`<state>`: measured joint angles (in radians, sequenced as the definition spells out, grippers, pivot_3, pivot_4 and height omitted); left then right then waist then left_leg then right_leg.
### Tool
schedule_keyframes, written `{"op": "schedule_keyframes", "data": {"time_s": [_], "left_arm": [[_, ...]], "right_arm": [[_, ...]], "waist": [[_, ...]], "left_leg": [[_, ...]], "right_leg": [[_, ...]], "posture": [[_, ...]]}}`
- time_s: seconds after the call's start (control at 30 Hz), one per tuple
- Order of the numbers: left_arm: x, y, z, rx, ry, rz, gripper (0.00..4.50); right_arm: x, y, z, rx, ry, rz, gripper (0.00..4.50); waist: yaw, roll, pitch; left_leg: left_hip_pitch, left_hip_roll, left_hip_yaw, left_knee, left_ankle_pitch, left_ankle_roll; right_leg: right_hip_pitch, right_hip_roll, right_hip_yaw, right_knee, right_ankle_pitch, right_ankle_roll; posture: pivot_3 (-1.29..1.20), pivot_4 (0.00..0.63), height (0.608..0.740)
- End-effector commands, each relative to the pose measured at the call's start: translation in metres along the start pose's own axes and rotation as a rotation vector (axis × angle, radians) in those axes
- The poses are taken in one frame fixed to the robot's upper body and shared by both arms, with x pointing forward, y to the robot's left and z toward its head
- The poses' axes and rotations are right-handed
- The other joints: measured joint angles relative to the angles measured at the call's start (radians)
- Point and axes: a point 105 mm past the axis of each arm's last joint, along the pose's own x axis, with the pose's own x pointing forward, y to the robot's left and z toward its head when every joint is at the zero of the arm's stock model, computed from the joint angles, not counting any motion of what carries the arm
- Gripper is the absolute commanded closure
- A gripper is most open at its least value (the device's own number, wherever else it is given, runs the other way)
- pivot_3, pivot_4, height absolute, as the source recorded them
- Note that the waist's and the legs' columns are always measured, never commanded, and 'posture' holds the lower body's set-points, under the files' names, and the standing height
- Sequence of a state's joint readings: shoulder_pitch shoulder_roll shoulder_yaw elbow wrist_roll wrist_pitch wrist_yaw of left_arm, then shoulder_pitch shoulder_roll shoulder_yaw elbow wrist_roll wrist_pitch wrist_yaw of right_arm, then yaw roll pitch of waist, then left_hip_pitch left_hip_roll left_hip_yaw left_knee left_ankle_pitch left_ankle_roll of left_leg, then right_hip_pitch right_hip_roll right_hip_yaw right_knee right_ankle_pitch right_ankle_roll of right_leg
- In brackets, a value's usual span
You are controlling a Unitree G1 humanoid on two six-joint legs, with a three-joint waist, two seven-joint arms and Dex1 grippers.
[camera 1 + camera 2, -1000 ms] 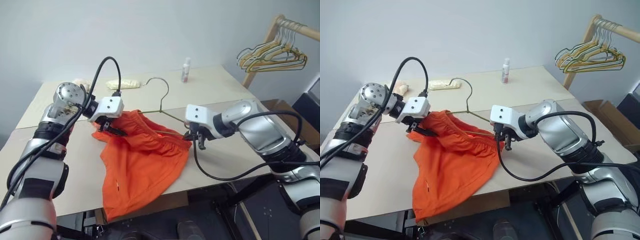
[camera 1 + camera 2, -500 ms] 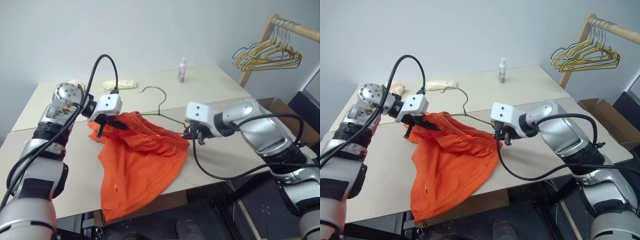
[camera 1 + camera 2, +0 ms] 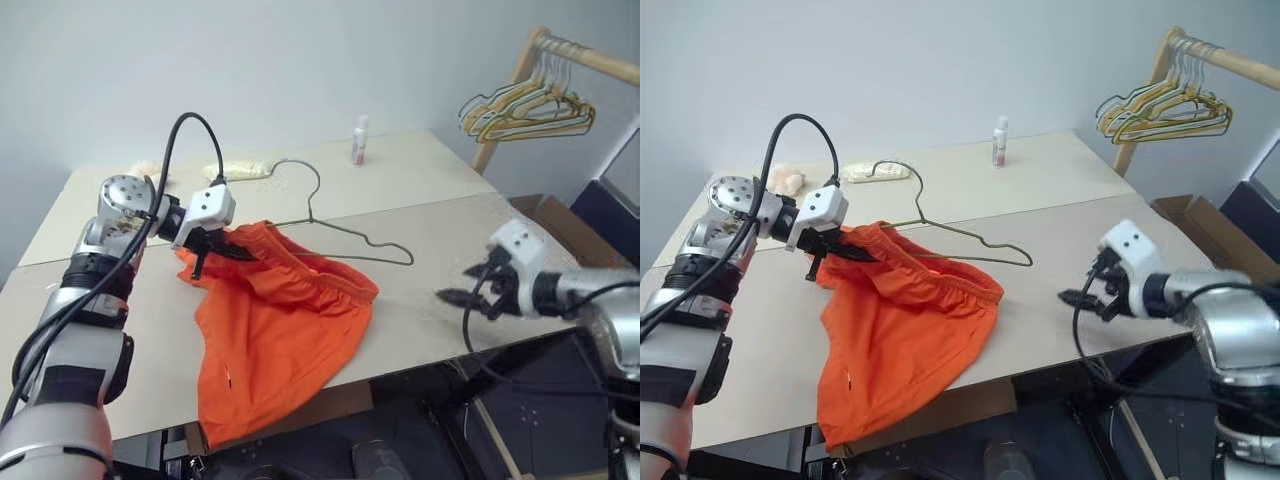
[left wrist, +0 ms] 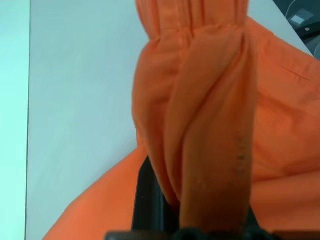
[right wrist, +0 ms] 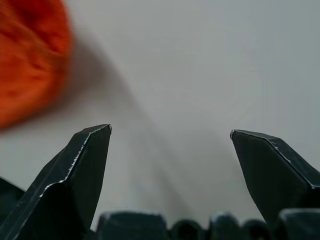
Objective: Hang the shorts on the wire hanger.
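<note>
Two claws differ: the left claw [image 3: 205, 257] is clamped tight on a bunched fold of the shorts [image 3: 275, 330], floppy orange cloth with a gathered waistband spilling over the table's [image 3: 430, 230] near edge. The right claw [image 3: 462, 297] gapes wide and empty, well right of them. The thin wire hanger [image 3: 340, 225] seems threaded under the waistband. No writing is legible.

We find no text, label, brand, number or sign that can be read; the small bottle [image 3: 358, 139] at twelve o'clock on the far side of the table [image 3: 450, 225] is too small for us to make out any print
</note>
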<state>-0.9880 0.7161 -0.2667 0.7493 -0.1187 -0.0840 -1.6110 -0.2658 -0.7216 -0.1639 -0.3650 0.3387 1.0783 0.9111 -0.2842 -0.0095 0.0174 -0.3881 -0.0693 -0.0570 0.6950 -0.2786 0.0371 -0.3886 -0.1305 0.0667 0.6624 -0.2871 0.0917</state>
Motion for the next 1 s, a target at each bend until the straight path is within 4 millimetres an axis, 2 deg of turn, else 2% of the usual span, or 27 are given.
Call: {"op": "schedule_keyframes", "data": {"time_s": [0.03, 0.17, 0.27, 0.43, 0.63, 0.73, 0.83, 0.9, 1.0], "left_arm": [[-0.005, 0.006, 0.015, 0.046, -0.034, 0.028, 4.50], [-0.004, 0.007, 0.016, 0.050, -0.036, 0.028, 4.50], [-0.005, 0.007, 0.018, 0.054, -0.036, 0.028, 4.50], [-0.010, 0.008, 0.017, 0.055, -0.027, 0.046, 4.50], [-0.015, 0.010, 0.015, 0.038, -0.026, 0.080, 4.50], [-0.019, 0.010, 0.011, 0.003, -0.029, 0.098, 4.50], [-0.021, 0.018, 0.006, -0.095, -0.055, 0.176, 4.50], [-0.020, 0.024, 0.002, -0.174, -0.067, 0.235, 4.50], [-0.013, 0.023, 0.002, -0.226, -0.072, 0.236, 4.50]], "right_arm": [[0.033, 0.034, 0.007, -0.002, -0.089, 0.082, 0.05], [0.078, 0.048, 0.007, 0.083, -0.092, 0.109, 0.05], [0.094, 0.049, 0.003, 0.142, -0.070, 0.122, 0.65], [0.085, 0.049, 0.013, 0.163, -0.129, 0.157, 2.36], [0.072, 0.049, 0.012, 0.137, -0.130, 0.175, 4.49], [0.065, 0.041, 0.018, 0.123, -0.142, 0.146, 4.49], [0.058, 0.038, 0.022, -0.016, -0.114, 0.074, 4.49], [0.055, 0.046, 0.023, -0.131, -0.086, 0.069, 4.49], [0.053, 0.059, 0.024, -0.270, -0.067, 0.080, 4.49]], "waist": [[-0.010, 0.000, 0.000], [-0.029, 0.000, 0.000], [-0.033, 0.000, 0.000], [-0.031, 0.000, 0.000], [-0.030, 0.000, 0.000], [-0.031, 0.000, 0.000], [-0.030, 0.000, 0.000], [-0.028, 0.000, 0.000], [-0.027, 0.000, 0.000]], "left_leg": [[0.001, 0.000, 0.000, 0.000, 0.000, 0.000], [0.001, 0.000, 0.000, -0.001, 0.000, 0.000], [0.001, -0.001, 0.000, 0.000, 0.000, 0.000], [-0.001, -0.002, -0.003, 0.000, 0.000, 0.000], [0.000, -0.001, -0.003, 0.000, 0.000, 0.000], [0.000, -0.001, -0.003, 0.000, 0.000, 0.000], [0.000, -0.001, -0.003, 0.000, 0.000, 0.000], [0.000, -0.001, -0.003, 0.000, 0.000, 0.000], [0.000, -0.001, -0.003, 0.000, 0.000, 0.000]], "right_leg": [[0.000, 0.000, 0.000, 0.000, 0.000, 0.000], [-0.001, 0.001, 0.002, 0.001, 0.000, 0.000], [-0.001, 0.001, 0.002, 0.002, 0.000, 0.000], [-0.001, 0.001, 0.001, 0.002, 0.000, 0.000], [-0.001, 0.001, 0.000, 0.002, 0.000, 0.000], [0.000, 0.001, 0.000, 0.002, 0.000, 0.000], [-0.001, 0.001, 0.001, 0.002, 0.000, 0.000], [-0.001, 0.001, 0.000, 0.002, 0.000, 0.001], [-0.001, 0.001, 0.000, 0.002, 0.000, 0.001]], "posture": [[-0.29, 0.000, 0.740], [-0.28, 0.000, 0.740], [-0.27, 0.000, 0.740], [-0.26, 0.000, 0.740], [-0.25, 0.000, 0.740], [-0.25, 0.000, 0.740], [-0.25, 0.000, 0.740], [-0.25, 0.000, 0.740], [-0.25, 0.000, 0.740]]}}
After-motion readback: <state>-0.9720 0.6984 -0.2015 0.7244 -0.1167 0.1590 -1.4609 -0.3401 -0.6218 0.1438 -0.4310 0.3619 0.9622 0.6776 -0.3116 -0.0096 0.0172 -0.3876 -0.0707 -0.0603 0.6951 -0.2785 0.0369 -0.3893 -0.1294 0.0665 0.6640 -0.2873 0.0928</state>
